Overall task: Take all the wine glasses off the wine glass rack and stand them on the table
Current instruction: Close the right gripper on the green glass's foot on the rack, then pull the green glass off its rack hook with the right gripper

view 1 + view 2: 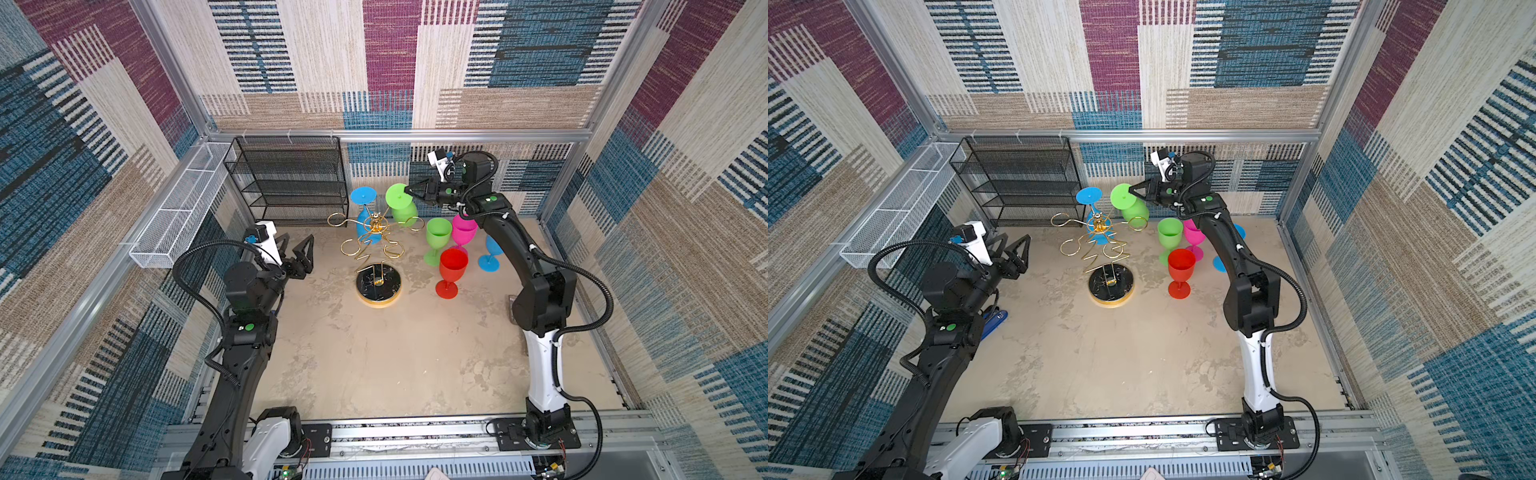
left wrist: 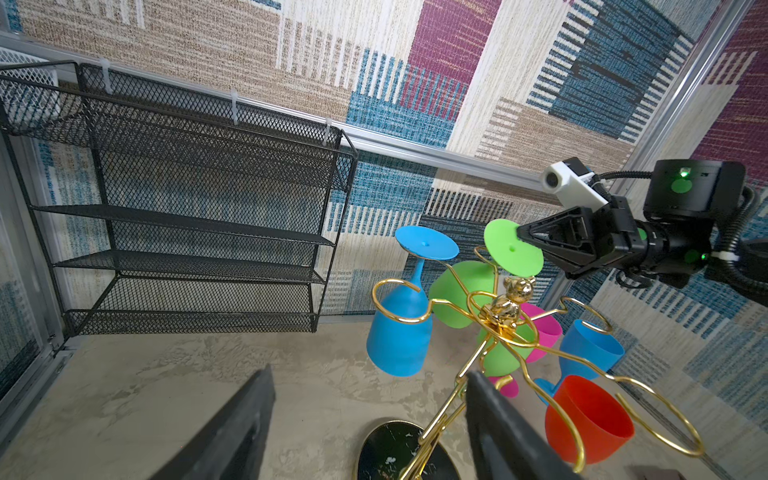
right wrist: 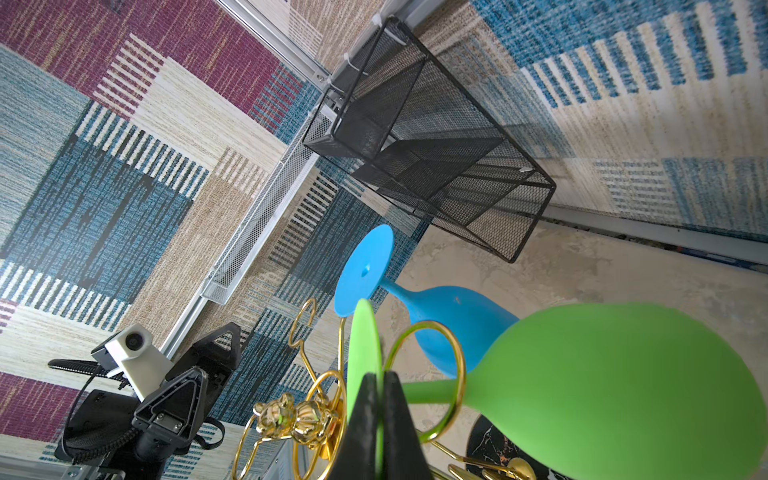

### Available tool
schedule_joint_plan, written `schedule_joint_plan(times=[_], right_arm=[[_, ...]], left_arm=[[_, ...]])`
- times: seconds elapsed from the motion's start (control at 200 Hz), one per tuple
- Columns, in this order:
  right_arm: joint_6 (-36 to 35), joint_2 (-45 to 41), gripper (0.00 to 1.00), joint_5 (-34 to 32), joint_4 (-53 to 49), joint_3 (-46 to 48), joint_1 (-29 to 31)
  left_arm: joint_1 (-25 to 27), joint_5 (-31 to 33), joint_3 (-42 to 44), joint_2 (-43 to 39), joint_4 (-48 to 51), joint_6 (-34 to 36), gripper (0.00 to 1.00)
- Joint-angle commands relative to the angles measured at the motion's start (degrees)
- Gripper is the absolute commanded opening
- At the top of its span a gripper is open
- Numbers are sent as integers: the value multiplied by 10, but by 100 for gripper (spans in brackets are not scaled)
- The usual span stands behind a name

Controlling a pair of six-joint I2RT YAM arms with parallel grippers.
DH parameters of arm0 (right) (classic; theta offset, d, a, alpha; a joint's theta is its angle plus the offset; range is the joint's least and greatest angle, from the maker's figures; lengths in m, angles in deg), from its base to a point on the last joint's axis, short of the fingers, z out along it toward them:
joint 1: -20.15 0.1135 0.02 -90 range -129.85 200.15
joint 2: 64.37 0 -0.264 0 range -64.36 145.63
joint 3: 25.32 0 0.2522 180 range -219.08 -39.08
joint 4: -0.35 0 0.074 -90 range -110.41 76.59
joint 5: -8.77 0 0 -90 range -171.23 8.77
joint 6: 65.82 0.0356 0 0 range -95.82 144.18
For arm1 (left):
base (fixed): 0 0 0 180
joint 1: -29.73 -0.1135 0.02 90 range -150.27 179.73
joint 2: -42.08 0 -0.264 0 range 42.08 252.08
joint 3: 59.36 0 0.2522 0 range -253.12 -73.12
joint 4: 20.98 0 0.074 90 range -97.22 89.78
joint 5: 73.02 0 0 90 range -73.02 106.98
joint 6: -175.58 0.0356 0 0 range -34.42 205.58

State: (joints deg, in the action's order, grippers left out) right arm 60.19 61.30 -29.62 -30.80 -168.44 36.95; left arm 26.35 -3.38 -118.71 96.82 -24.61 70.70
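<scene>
My right gripper is pinched shut on the foot of the green wine glass, which hangs upside down in a loop on the far side of the wine glass rack, while my left gripper hovers open left of it.

Green wine glass, inverted (tilted), stem in loop of wine glass rack

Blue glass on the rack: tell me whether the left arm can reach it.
Probably yes. The left gripper is open beside the rack, no other glass between it and the blue glass; the right gripper holds the neighbouring green glass.
</scene>
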Motion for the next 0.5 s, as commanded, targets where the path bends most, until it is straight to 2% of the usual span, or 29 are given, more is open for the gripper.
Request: schedule_joint_plan(times=[0.0,0.496], right_arm=[[24,-9,0,17,34,-1,1],[42,-23,0,31,59,16,5]], left_arm=[[-1,-7,1,-2,-24,-5,75],[-2,-8,2,-5,-26,-5,75]])
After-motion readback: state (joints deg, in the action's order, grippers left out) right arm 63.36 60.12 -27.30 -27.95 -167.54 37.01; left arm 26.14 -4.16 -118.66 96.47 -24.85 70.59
